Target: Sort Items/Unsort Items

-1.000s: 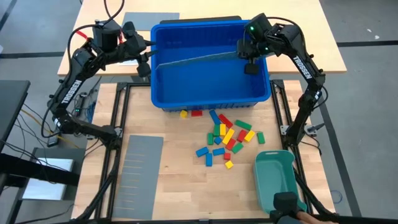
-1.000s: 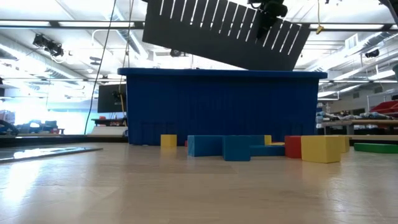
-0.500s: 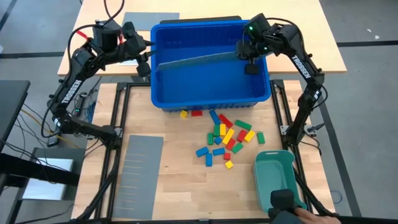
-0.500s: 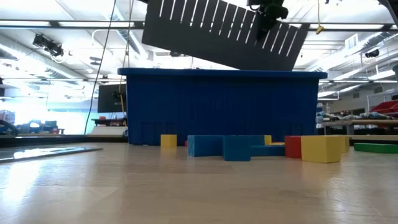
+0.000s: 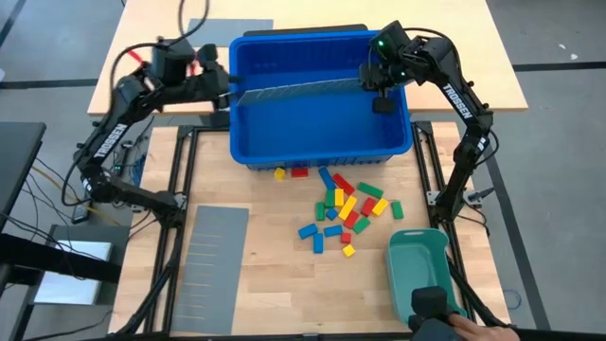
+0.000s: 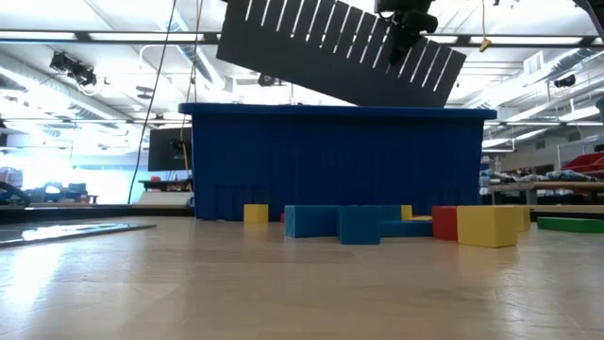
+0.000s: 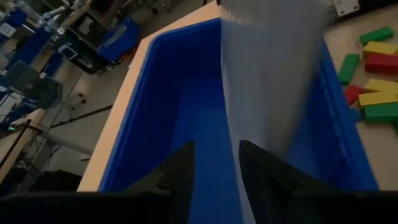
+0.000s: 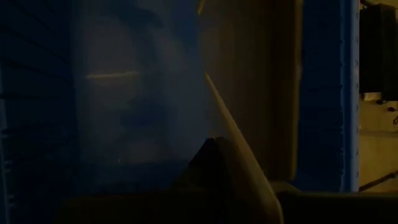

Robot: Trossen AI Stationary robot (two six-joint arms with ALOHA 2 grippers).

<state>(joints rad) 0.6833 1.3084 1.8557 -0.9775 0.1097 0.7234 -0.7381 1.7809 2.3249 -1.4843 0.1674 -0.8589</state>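
The items, small red, yellow, green and blue blocks (image 5: 346,208), lie loose on the table before a blue bin (image 5: 322,147); the low view shows them (image 6: 377,223) too. A grey slotted divider sheet (image 5: 298,92) (image 6: 340,52) hangs on edge over the bin, with my right gripper (image 5: 375,87) (image 6: 404,38) shut on it near its right end. My left gripper (image 5: 225,93) (image 7: 216,146) is open at the sheet's left end (image 7: 267,93). I cannot tell whether it touches the sheet. My right gripper pinches the divider sheet between its two fingers, at the upper long edge (image 6: 415,47) near the sheet's right end. The fingers slant down from above. The sheet hangs nearly upright, clear of the bin, with its right end lower than its left.
A second grey slotted sheet (image 5: 210,260) lies flat at the near left of the table. A teal tray (image 5: 419,270) lies at the near right, with a dark handle and a person's hand (image 5: 464,329) at its near end. The bin's rim (image 6: 335,110) is just under the hanging sheet.
My left gripper has shifted slightly toward the table's near side, still at the hanging sheet's left end, and has rolled a little. The sheet has tipped slightly, its right end now a bit lower.
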